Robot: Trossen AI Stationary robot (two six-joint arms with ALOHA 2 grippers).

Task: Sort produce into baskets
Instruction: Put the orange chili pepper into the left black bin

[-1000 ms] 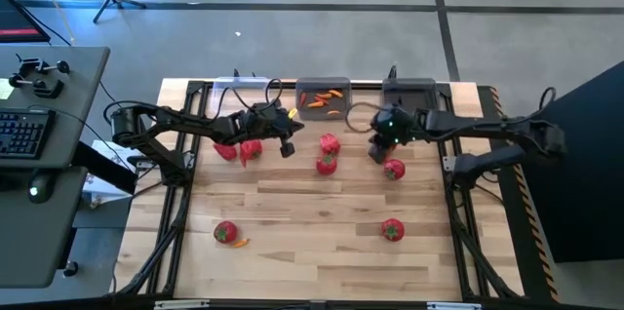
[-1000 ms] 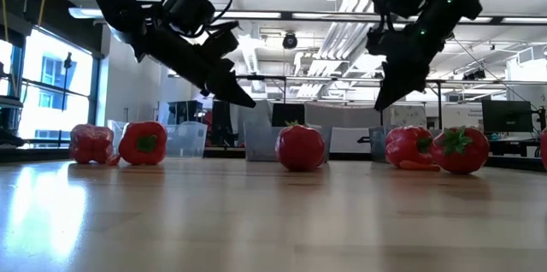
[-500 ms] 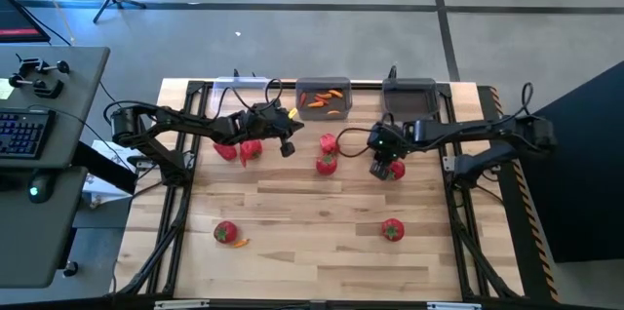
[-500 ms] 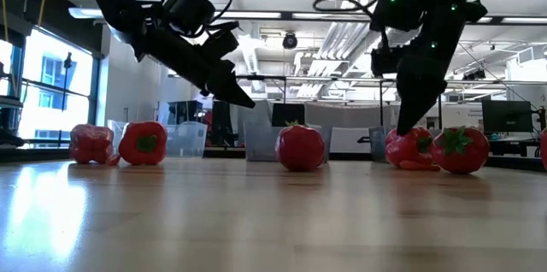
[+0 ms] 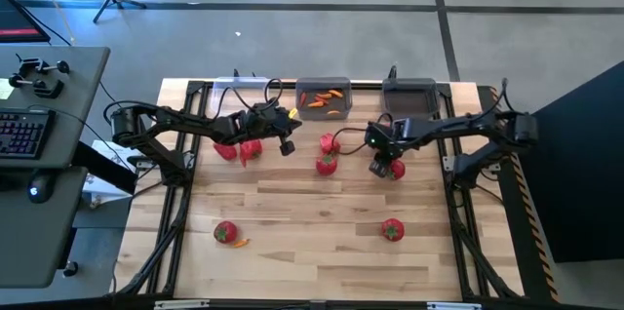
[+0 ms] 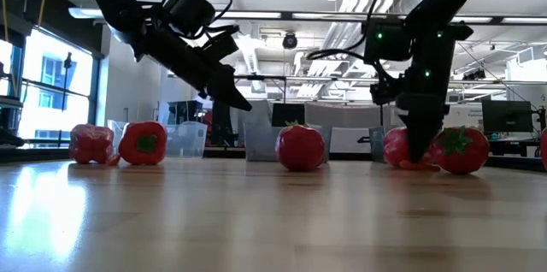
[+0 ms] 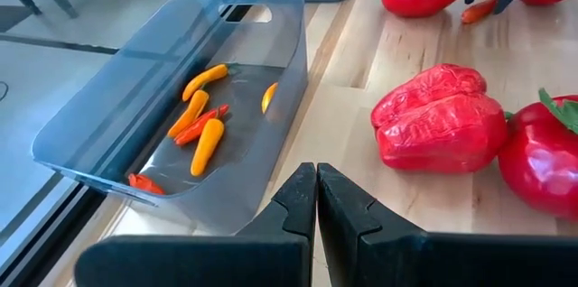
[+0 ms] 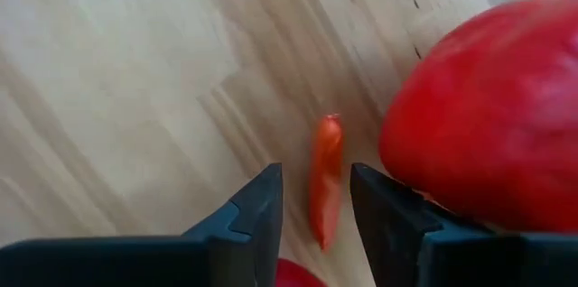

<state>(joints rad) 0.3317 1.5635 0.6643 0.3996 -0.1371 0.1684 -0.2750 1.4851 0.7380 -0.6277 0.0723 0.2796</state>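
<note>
My right gripper [image 8: 314, 188] is open and points down at the table, close beside a red pepper [image 8: 488, 124]. A thin orange chilli [image 8: 323, 179] lies on the wood between its two fingers, and no touch shows. In the high view this gripper [image 5: 382, 165] covers part of that pepper [image 5: 395, 169]. My left gripper [image 7: 316, 183] is shut and empty, hovering near the middle basket [image 7: 181, 97], which holds several orange chillies. Another red pepper [image 7: 438, 124] and a tomato [image 7: 551, 152] lie just beyond it.
Three baskets stand along the far edge: clear [image 5: 234, 91], middle [image 5: 323, 98], dark [image 5: 409, 96]. Two peppers [image 5: 239, 150] lie by the left arm. One tomato [image 5: 225, 233] with a chilli lies near the front left, another [image 5: 391, 230] near the front right.
My right gripper has come down beside the red pepper, tipped from a slant until it points almost straight down, and opened a little. The left arm and the produce have kept still.
</note>
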